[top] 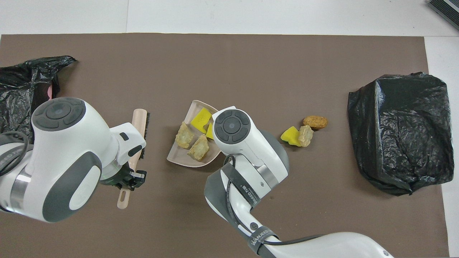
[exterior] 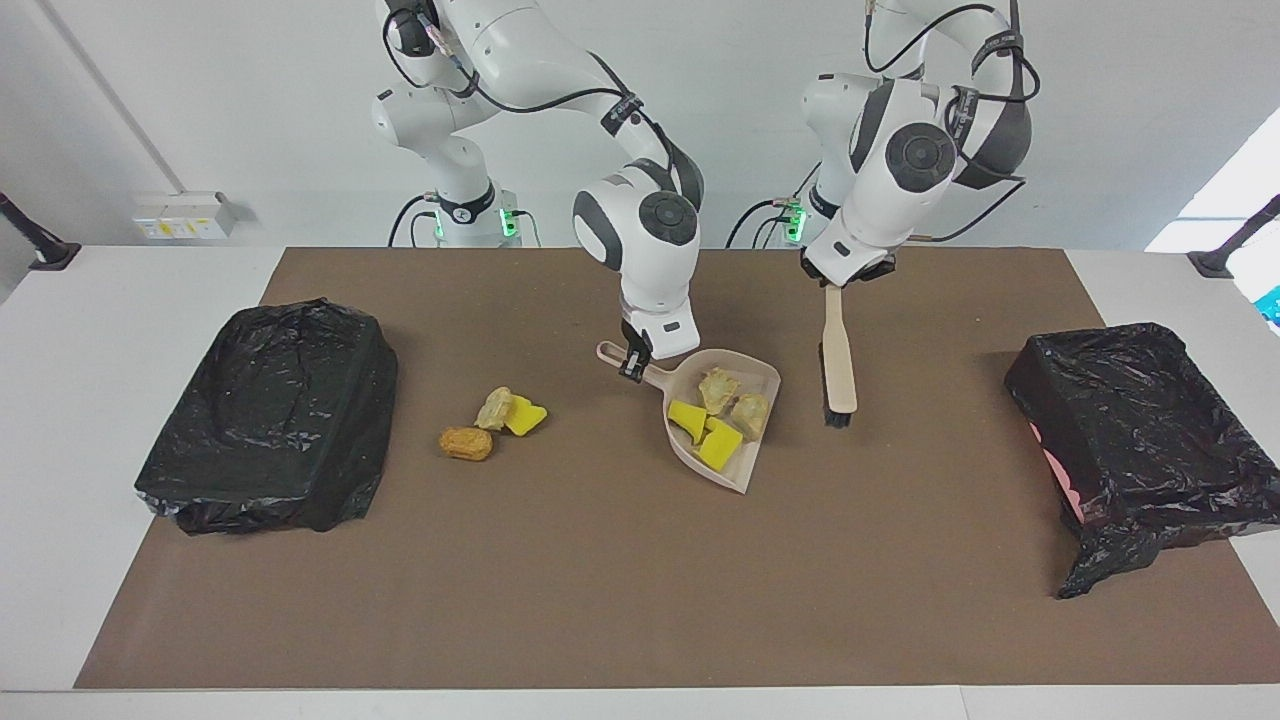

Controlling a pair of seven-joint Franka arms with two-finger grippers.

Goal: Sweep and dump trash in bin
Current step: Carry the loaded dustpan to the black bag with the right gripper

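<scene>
My right gripper (exterior: 632,362) is shut on the handle of the beige dustpan (exterior: 765,373) at the middle of the mat; in the overhead view its wrist hides it. The dustpan (top: 186,164) holds two yellow foam pieces (exterior: 708,432) and two beige lumps (exterior: 735,398). My left gripper (exterior: 837,284) is shut on the handle of the beige brush (exterior: 838,362), which is held roughly level over the mat beside the dustpan, toward the left arm's end. The brush (top: 138,121) also shows in the overhead view. A brown nugget (exterior: 466,443), a beige lump (exterior: 493,408) and a yellow piece (exterior: 526,415) lie on the mat toward the right arm's end.
An open bin lined with a black bag (exterior: 1140,425) stands at the left arm's end of the table. A closed mound of black bag (exterior: 270,415) sits at the right arm's end. A brown mat (exterior: 600,580) covers the table.
</scene>
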